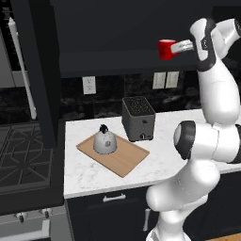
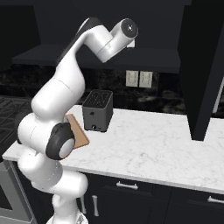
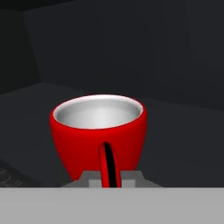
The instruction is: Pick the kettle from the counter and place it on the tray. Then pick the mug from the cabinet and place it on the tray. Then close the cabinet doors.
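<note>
stove point(image 1: 23, 155): far left in left base view, black grates, lower than the counter edge.
left cabinet door point(image 1: 40, 70): swung open, dark panel hanging over the stove/counter seam, silver bar handle point(image 1: 23, 70) on it.
tray point(image 1: 124, 157): wooden board flat on the counter, set at an angle, left of the toaster.
tray contents: kettle point(image 1: 104, 140) upright on the board's left half, black knob on top.
toaster point(image 1: 138, 118): black, just behind the tray's right corner, slots up.
cabinet point(image 1: 117, 52): open; dark shelf inside holds the mug.
mug point(image 3: 99, 131): red, white inside, upright on the shelf, nothing visible in it; handle faces the hand camera.
gripper point(image 3: 109, 177): fingers pinched tight on the mug handle, reaching in from the right.
right cabinet door point(image 2: 203, 65): open, dark panel over the counter's right part in right base view.
counter point(image 2: 153, 144): white marble with grey veins, dark drawers below.
wall: dark backsplash, white outlets point(image 1: 165, 80) under the cabinet.
</note>
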